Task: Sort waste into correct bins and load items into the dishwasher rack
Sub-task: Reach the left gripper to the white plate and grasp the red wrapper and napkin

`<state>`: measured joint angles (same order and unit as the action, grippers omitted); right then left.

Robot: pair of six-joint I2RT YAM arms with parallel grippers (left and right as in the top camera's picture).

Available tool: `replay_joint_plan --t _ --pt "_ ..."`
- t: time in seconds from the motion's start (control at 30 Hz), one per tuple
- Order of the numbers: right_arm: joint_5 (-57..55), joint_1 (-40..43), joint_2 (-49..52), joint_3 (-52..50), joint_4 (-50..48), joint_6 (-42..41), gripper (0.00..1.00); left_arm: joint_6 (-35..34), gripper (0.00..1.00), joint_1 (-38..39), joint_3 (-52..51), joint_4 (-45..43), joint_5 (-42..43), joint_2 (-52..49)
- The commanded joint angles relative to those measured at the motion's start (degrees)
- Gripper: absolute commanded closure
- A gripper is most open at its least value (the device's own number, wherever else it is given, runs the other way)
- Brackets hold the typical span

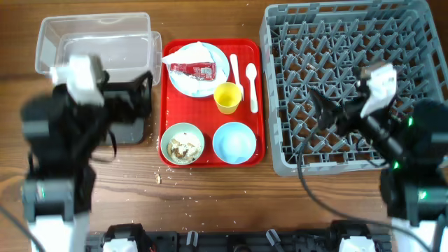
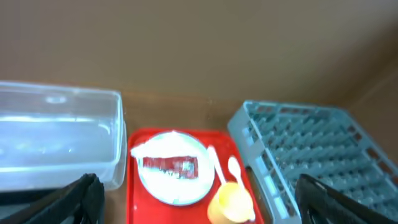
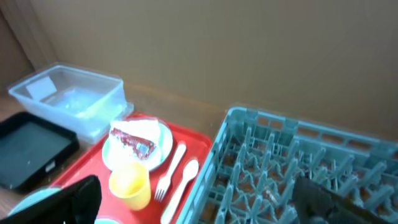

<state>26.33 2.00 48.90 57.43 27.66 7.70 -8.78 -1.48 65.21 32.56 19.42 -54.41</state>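
Lying on the pale blue plate (image 1: pixel 210 86) at the back left of the red tray (image 1: pixel 210 115), long axis left to right, the red snack wrapper (image 1: pixel 190 68) is ahead of the nearer left arm (image 1: pixel 66 122), whose jaws stand wide, while the right arm (image 1: pixel 392 133), jaws also wide, hovers above the dishwasher rack (image 1: pixel 350 42).

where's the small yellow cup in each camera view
Overhead: small yellow plastic cup near the picture's centre.
Left wrist: cup at the bottom edge, right of centre.
Right wrist: cup lower left.
Shared landmark: the flat red serving tray it stands on.
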Motion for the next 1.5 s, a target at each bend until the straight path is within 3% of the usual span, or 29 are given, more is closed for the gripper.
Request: replay_joint_plan --t 0.0,0.17,0.47,0.6,0.87,1.03,1.23,1.4,1.47 --pt "-3.93 0.33 6.84 7.65 7.43 1.46 0.0 2.43 0.0 3.08 12.44 6.6 1.14 -14.82" --pt "-4.22 0.33 15.3 12.41 16.76 1.38 0.0 2.4 0.0 8.07 26.69 11.74 -0.39 -36.13" --pt "-1.86 0.33 21.97 12.41 20.13 -3.28 0.0 2.34 0.0 9.68 27.28 8.35 2.93 -54.95" --pt "-1.86 0.33 22.8 12.41 20.17 -3.3 0.0 1.66 0.0 11.56 27.28 6.47 -3.13 -60.08" --pt "-1.86 0.33 22.88 12.41 20.15 -3.37 0.0 -10.88 0.0 20.04 27.28 2.56 -25.88 -67.01" --pt "-2.1 0.33 22.88 12.33 21.27 -3.32 0.0 -17.2 0.0 20.24 27.28 -0.33 -28.15 -70.25" --pt "-2.58 0.33 22.88 12.31 21.46 -3.28 0.0 -17.64 0.01 19.76 27.28 -2.4 -28.0 -71.95" --pt "-2.56 0.33 22.88 12.31 21.49 -3.37 0.0 -17.35 0.16 20.28 27.1 -1.27 -27.87 -72.15" --pt "-2.56 0.33 22.88 12.31 21.64 -3.39 0.0 -17.18 0.34 20.35 26.49 -1.22 -27.87 -72.15"
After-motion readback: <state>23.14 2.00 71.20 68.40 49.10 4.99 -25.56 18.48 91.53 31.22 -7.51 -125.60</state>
